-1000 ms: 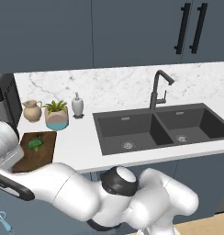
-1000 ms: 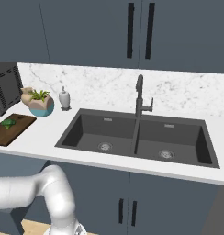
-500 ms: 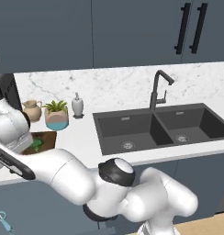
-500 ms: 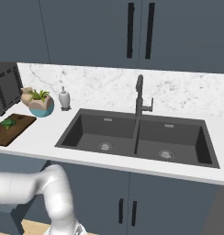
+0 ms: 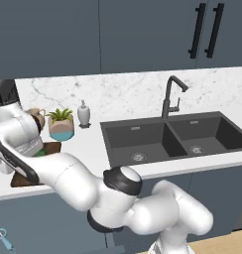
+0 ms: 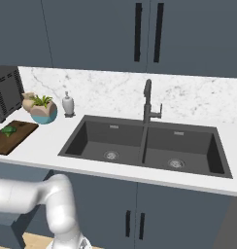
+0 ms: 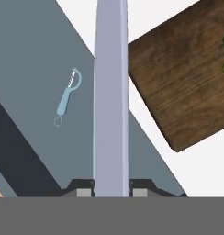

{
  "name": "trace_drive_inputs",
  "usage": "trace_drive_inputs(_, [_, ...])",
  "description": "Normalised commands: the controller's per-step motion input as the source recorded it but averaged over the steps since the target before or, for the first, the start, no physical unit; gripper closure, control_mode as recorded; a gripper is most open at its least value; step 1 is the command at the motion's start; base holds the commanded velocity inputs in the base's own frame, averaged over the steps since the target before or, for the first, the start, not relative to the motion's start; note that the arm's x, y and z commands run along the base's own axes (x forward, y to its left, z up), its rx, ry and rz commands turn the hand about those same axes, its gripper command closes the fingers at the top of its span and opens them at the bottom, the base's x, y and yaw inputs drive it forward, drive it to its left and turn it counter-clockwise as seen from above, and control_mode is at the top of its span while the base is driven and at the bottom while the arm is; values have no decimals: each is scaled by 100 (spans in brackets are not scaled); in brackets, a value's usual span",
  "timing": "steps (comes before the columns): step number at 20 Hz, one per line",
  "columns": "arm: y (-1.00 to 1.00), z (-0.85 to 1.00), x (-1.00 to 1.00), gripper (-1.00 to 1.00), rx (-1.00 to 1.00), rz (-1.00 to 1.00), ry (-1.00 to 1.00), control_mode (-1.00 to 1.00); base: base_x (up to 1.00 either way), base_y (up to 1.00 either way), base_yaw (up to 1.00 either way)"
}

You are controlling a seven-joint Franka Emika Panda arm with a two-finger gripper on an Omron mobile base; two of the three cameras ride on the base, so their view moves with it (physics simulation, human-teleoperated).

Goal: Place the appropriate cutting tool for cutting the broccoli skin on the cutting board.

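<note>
One knife (image 7: 111,92) is clamped between the two finger tips of the gripper (image 7: 111,189).
Its long silver blade runs up just beside the corner of the cutting board (image 7: 182,78), above the counter edge. The broccoli (image 6: 8,130) lies on this board, and a light-blue peeler (image 7: 68,97) is well apart from it, in the open drawer.
</note>
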Motion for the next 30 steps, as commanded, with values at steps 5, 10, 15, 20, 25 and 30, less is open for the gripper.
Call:
trace_drive_inputs(5, [-18, -22, 37, 100, 0, 2, 0, -100, 0, 0, 0])
trace_drive_inputs(10, [-9, -27, 41, 100, 0, 1, 1, -100, 0, 0, 0])
trace_drive_inputs(15, [-3, -30, 35, 100, 0, 1, 2, -100, 0, 0, 0])
trace_drive_inputs(20, [0, -30, 41, 100, 0, 1, 6, -100, 0, 0, 0])
trace_drive_inputs(25, [0, -33, 37, 100, 0, 3, 7, -100, 0, 0, 0])
trace_drive_inputs(30, [16, -28, 13, 100, 0, 3, 5, -100, 0, 0, 0])
